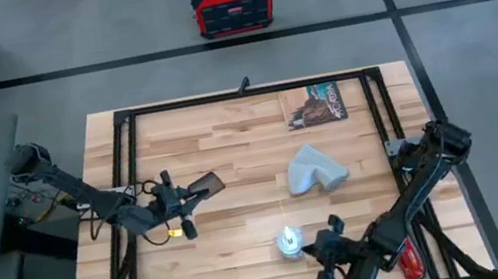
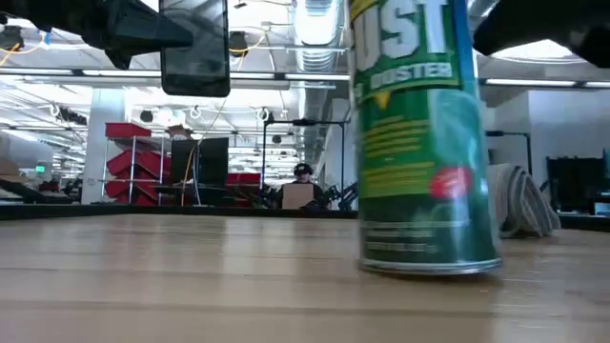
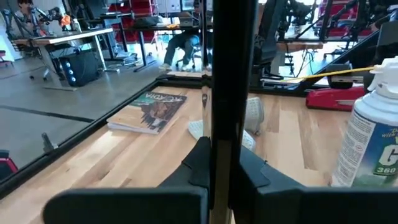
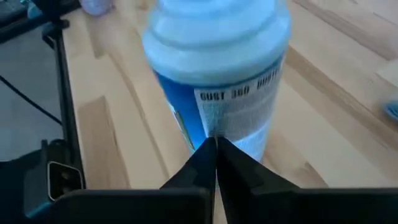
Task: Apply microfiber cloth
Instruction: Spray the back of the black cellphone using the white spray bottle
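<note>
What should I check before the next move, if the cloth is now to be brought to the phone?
1. Phone held: the left hand is shut on the black phone, raised off the table. Ok.
2. Cloth free: the microfiber cloth lies bunched on the table with nothing on it. Ok.
3. Right hand ready to take the cloth: it is shut and empty, so it must open first. Not ok.
4. Right hand's path: the duster can stands upright close in front of it and could be knocked over. Not ok.
5. Booklet apart from the cloth. Ok.
6. Dirt on the phone's screen. Cannot tell.
</note>
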Motion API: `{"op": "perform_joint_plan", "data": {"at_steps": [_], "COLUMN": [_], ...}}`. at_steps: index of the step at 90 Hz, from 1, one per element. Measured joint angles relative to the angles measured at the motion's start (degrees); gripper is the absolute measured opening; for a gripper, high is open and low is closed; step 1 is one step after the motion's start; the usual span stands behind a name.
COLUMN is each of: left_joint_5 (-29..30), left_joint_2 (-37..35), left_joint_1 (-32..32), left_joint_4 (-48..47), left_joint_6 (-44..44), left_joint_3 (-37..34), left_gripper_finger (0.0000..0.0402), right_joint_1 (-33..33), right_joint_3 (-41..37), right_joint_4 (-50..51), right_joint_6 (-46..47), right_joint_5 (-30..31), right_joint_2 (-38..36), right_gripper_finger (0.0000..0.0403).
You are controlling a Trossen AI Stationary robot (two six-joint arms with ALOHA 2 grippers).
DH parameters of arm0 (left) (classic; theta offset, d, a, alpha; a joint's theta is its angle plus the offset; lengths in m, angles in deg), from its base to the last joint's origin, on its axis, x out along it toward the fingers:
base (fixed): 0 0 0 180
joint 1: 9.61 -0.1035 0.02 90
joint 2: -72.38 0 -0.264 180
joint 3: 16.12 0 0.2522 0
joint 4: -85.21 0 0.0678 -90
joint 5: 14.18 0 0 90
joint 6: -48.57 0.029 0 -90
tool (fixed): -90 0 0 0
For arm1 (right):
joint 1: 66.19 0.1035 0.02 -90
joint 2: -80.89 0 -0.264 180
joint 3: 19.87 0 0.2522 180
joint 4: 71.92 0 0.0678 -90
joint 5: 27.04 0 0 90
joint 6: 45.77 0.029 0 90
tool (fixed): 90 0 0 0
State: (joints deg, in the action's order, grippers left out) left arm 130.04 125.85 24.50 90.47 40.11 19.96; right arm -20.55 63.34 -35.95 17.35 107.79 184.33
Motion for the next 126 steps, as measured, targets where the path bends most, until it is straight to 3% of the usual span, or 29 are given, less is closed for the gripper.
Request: {"op": "perform_joint_plan", "data": {"at_steps": [20,31,63,79,98,113,126], "left_joint_5": [0.0,0.1,1.9,4.4,9.8,12.3,12.5], "left_joint_2": [0.0,0.0,0.0,0.0,0.0,0.0,0.0], "left_joint_1": [-0.1,-1.2,-5.9,-9.6,-14.0,-15.2,-14.9], "left_joint_4": [0.0,1.3,1.4,1.3,1.4,1.4,1.3], "left_joint_6": [0.8,5.3,41.7,60.0,80.6,92.6,95.9], "left_joint_3": [0.0,0.0,2.4,4.4,6.1,6.1,6.1], "left_gripper_finger": [0.0003,0.0003,0.0003,0.0003,0.0003,0.0003,0.0003], "right_joint_1": [-0.4,-0.2,-0.5,-6.5,-17.3,-26.1,-33.3], "right_joint_3": [0.0,0.0,0.0,0.0,-1.1,-7.1,-14.2], "right_joint_4": [0.0,0.2,15.2,21.0,16.1,-5.5,-25.0], "right_joint_6": [-0.7,-1.6,-1.9,-2.7,-13.7,-27.2,-34.8], "right_joint_5": [-0.7,2.5,13.9,13.7,2.6,-13.7,-25.9], "right_joint_2": [0.0,-0.3,-12.6,-19.4,-25.5,-28.2,-28.5], "right_gripper_finger": [0.0,0.0,0.0,0.0,0.0,0.0,0.0]}}
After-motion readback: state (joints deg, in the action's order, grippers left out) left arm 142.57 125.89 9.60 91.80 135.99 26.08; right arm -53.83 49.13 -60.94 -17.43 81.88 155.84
